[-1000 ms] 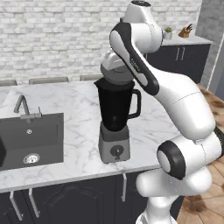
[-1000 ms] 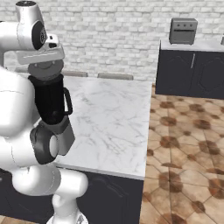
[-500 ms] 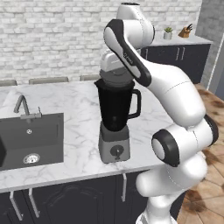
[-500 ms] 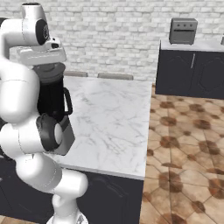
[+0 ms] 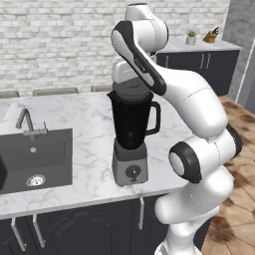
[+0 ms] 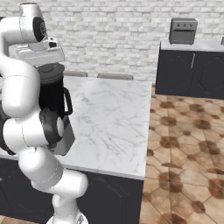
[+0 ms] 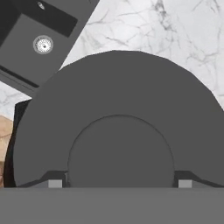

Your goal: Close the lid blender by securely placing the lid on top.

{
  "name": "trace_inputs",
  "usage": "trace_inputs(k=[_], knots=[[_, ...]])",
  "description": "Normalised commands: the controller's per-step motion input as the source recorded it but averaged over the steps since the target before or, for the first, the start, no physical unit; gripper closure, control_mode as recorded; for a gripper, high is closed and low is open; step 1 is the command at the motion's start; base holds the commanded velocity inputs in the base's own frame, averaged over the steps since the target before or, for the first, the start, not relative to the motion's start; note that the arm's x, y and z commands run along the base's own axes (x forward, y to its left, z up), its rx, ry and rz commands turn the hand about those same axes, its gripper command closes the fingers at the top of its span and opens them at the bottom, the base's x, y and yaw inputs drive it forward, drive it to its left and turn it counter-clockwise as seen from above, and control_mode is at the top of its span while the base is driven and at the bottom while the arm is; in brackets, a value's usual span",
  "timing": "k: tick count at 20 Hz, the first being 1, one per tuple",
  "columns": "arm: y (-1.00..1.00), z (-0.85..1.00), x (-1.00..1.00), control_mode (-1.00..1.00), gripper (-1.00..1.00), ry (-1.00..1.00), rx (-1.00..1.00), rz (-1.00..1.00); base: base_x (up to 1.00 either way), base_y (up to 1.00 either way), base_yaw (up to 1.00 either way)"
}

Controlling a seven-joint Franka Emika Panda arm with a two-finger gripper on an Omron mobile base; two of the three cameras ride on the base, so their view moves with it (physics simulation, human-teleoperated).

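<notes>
The blender (image 5: 130, 124) stands on the marble counter, a black tapered jar with a side handle on a grey base with a round dial; it also appears behind the arm as the blender (image 6: 53, 94). The dark-grey round lid (image 5: 132, 93) rests level at the jar's mouth. In the hand view the lid (image 7: 118, 109) hides the jar beneath it. My gripper (image 7: 119, 183) points straight down over it, one fingertip on each side of the raised centre, shut on the lid. The gripper (image 5: 131, 87) sits directly above the jar.
A dark sink (image 5: 35, 154) with a faucet (image 5: 25, 119) is set in the counter (image 5: 89, 124) left of the blender. A grey toaster oven (image 6: 183, 30) stands on a far dark cabinet. Tiled floor (image 6: 188, 144) lies right of the counter edge.
The hand has come down with the lid, from tilted a little above the jar to level on its mouth. The blender has not moved.
</notes>
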Motion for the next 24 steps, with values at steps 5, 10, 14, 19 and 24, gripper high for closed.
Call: trace_inputs(k=[5, 10, 14, 19, 24], knots=[[0.08, -0.06, -0.01, -1.0, 1.0, 0.0, -0.02, 0.0, 0.0, 0.0, 0.0], [0.03, 0.0, -0.27, -1.0, 1.0, 0.0, 0.0, 0.0, 0.0, 0.0, 0.0], [0.11, 0.0, -0.2, -1.0, 1.0, 0.0, 0.0, 0.0, 0.0, 0.0, 0.0], [0.15, 0.0, -0.03, -1.0, 1.0, 0.0, 0.0, 0.0, 0.0, 0.0, 0.0], [0.1, -0.09, 0.04, -1.0, 1.0, 0.0, 0.0, 0.02, 0.0, 0.0, 0.0]])
